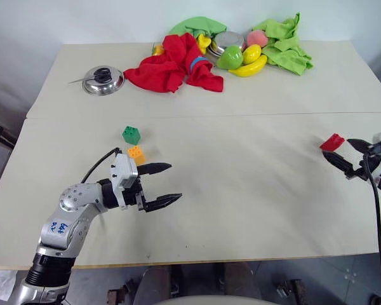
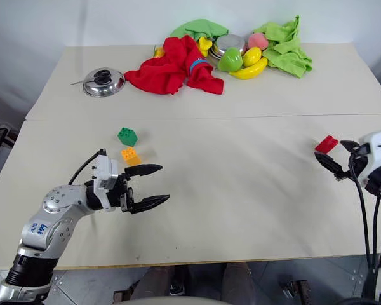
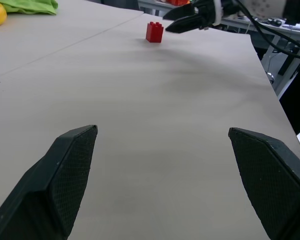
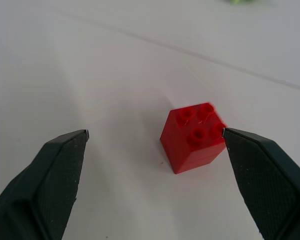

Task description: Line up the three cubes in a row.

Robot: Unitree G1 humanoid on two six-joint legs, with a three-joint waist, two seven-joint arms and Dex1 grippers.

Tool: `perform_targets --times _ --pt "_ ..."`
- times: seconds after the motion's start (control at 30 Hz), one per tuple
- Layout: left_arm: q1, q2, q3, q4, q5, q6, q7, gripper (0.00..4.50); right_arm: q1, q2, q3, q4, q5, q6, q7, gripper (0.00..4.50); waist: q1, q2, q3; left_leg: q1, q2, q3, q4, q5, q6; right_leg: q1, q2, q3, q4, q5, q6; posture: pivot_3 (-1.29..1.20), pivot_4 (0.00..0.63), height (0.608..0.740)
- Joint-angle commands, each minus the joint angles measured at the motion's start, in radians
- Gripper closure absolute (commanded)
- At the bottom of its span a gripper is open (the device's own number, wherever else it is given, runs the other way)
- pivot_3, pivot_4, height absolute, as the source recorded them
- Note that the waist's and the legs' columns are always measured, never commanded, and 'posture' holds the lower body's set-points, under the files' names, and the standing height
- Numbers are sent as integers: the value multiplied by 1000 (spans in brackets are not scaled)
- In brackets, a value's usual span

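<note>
Reaching for the red cube (image 4: 193,138) with the right gripper (image 1: 350,157), fingers spread wide, nothing held.
Red cube sits on the table (image 1: 254,184) near its right edge, just ahead of the right fingertips, one tip at its corner; contact unclear. Green cube (image 1: 131,134) and orange cube (image 1: 136,154) sit close together on the left side, well apart from the red one. Left gripper (image 1: 164,185) is wide open and empty, just beside the orange cube.
</note>
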Motion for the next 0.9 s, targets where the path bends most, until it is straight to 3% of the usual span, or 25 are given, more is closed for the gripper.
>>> perform_targets --times 0.03,0.4,0.73,0.9 --pt "13 2 14 -41 -1 -13 -2 31 -108 -42 39 167 -79 -100 23 0 -1 0 0 0 0 0 0 0 0 0 0 0 0 0 0 0 150 740" --pt "62 12 31 -98 -4 8 26 31 -326 -33 105 460 -220 -182 -68 0 -2 0 0 0 1 -1 1 0 0 1 0 -1 0 0 0 0 150 740" --pt "61 -1 27 -96 10 -7 42 31 -366 31 33 465 -172 -119 -208 0 -2 0 0 -1 1 -1 0 0 -1 0 0 -1 0 0 0 0 150 740" --pt "59 -7 16 -91 15 -8 35 31 -345 52 24 438 -162 -109 -200 0 -2 1 0 -1 1 -2 0 0 -1 0 0 -2 -1 0 0 0 150 740"
